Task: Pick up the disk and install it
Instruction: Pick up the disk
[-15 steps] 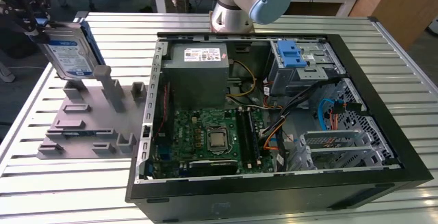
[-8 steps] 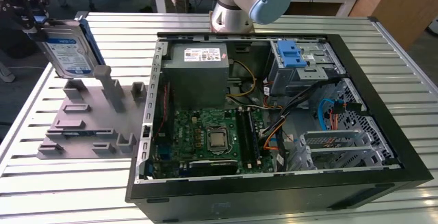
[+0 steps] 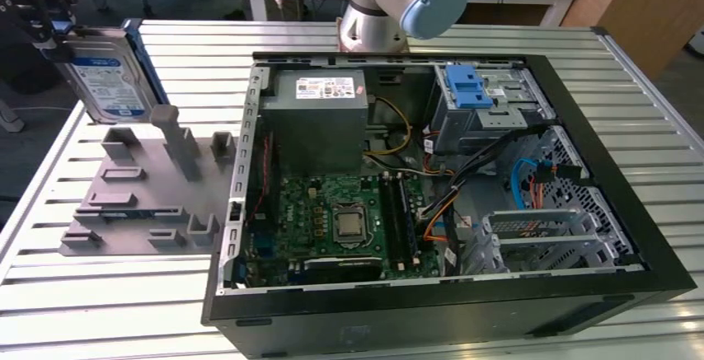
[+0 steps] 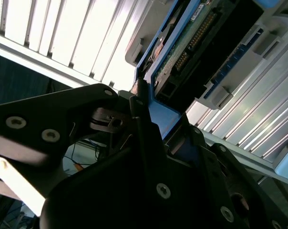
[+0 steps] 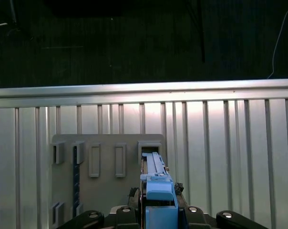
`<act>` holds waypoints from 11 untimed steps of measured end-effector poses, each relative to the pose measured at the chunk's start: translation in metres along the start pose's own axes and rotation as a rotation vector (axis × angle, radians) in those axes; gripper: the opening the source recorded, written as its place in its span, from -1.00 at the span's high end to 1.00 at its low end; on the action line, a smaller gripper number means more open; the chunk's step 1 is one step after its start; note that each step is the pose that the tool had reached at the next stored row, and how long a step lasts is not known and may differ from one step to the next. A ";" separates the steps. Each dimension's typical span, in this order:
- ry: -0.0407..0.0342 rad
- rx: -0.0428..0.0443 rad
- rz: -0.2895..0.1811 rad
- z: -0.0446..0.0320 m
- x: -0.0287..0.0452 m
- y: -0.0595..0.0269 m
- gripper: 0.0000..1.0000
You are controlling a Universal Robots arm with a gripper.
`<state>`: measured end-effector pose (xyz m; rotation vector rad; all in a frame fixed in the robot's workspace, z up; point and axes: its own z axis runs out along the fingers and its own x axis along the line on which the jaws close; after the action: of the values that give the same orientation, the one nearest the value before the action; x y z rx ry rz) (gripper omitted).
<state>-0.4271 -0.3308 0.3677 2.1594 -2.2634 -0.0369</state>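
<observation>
Here, the arm's black gripper [image 3: 49,30] is clamping shut on the disk [image 3: 105,80], a silver hard drive with a white-and-blue label and blue side rails, and is holding it upright on edge at the far corner of the table on the exterior view's left. The drive is hanging over the grey slotted fixture [image 3: 148,203] on the slatted aluminium table [image 3: 110,294], close beside the fixture's tall post [image 3: 167,133]; whether it is touching the fixture cannot be told. In the second wrist view, the black fingers [image 4: 144,143] are pressing on either side of the blue rail, with the disk's [image 4: 191,38] green circuit board and connector pins facing the camera. In the first wrist view, the disk [image 5: 156,183] is showing edge-on between the gripper's [image 5: 158,214] jaws, lined up with an empty slot [image 5: 151,148] in the fixture [image 5: 106,191]. Well apart, on the exterior view's right, the open computer case [image 3: 616,294] is lying on its side, exposing its motherboard [image 3: 341,220], grey power supply [image 3: 319,117] and a metal drive cage [image 3: 484,100] with a blue latch.
</observation>
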 end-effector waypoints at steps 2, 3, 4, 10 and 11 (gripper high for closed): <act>0.0000 0.0000 0.000 -0.0012 0.0000 0.0000 0.27; 0.0000 0.0000 0.000 -0.0019 0.0000 0.0000 0.27; 0.0001 -0.0001 0.000 -0.0028 0.0000 0.0001 0.27; 0.0000 0.0000 0.000 -0.0089 -0.0001 0.0002 0.27; 0.0000 0.0000 0.000 -0.0101 -0.0001 0.0002 0.27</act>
<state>-0.4271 -0.3308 0.3778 2.1594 -2.2634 -0.0369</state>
